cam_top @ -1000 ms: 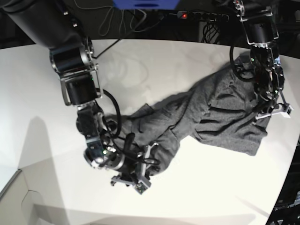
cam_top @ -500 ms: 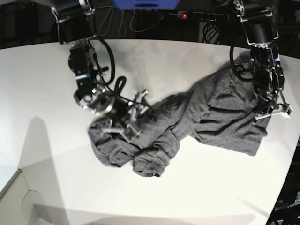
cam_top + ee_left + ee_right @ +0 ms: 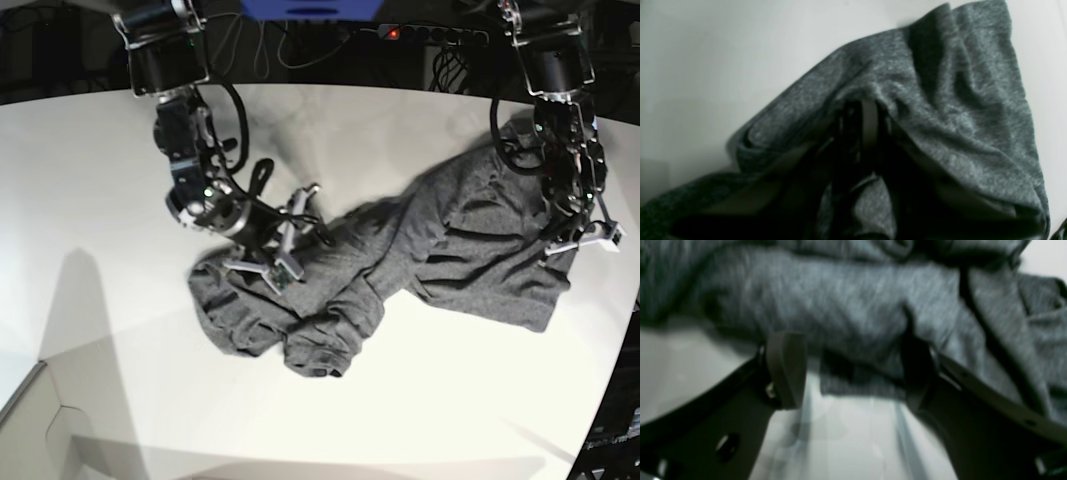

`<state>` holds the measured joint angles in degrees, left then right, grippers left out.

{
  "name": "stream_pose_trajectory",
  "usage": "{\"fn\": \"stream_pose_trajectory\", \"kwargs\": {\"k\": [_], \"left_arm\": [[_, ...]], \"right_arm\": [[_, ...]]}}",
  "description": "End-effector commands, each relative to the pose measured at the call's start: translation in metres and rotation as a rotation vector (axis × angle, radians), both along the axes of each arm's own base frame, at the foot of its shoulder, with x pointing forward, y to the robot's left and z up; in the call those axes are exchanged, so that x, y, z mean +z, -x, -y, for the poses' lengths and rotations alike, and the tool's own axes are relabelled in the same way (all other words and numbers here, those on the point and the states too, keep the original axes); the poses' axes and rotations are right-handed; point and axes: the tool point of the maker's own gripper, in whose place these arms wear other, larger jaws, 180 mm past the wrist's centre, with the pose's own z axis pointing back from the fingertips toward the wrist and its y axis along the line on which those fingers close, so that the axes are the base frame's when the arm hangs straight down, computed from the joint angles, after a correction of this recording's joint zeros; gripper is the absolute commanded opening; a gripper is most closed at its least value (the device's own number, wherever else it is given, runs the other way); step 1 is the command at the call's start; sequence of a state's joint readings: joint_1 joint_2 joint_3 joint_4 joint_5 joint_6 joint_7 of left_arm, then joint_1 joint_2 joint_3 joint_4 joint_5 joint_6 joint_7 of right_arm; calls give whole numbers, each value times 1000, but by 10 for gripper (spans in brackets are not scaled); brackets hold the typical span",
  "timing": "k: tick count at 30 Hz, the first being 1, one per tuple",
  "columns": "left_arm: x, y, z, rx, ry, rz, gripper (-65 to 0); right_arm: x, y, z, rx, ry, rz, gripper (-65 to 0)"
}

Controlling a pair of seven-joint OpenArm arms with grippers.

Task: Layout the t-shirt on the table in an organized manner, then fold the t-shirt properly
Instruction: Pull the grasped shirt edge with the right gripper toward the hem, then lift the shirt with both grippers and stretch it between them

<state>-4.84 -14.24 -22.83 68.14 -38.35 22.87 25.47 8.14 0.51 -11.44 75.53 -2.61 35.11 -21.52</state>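
Note:
The dark grey t-shirt lies crumpled across the white table, running from the right side down to a bunched heap at lower centre. My right gripper hovers open over the shirt's left part. In the right wrist view its fingers stand wide apart around a cloth edge without gripping it, and the right gripper holds nothing. My left gripper is shut on the t-shirt's right edge. In the left wrist view the left gripper's dark fingers show in front of the t-shirt.
A power strip with a red light, loose cables and a blue object sit behind the table's far edge. The table's curved edge runs down the right side. A pale panel sits at the lower left corner.
My right gripper let go of the shirt's lower left part, opened and moved back toward the far left. The released cloth now lies spread at lower left. The left arm stayed still.

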Motion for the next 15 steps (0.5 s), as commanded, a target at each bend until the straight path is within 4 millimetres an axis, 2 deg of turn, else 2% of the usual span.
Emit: {"fn": "stream_pose_trajectory", "kwargs": {"k": [1, 4, 10, 11, 15], "left_arm": [[7, -5, -4, 5, -6, 8, -582], [7, -5, -4, 5, -5, 10, -582], [8, -4, -4, 4, -8, 10, -582], [8, -4, -4, 4, -8, 10, -582], [6, -4, -5, 6, -8, 7, -582]], "right_arm": [[19, -14, -6, -2, -44, 53, -214], [17, -19, -6, -3, -43, 44, -305], [19, -25, -11, -1, -50, 42, -619], [21, -25, -11, -1, -49, 46, -650], [51, -27, -10, 2, -57, 135, -650]]}}
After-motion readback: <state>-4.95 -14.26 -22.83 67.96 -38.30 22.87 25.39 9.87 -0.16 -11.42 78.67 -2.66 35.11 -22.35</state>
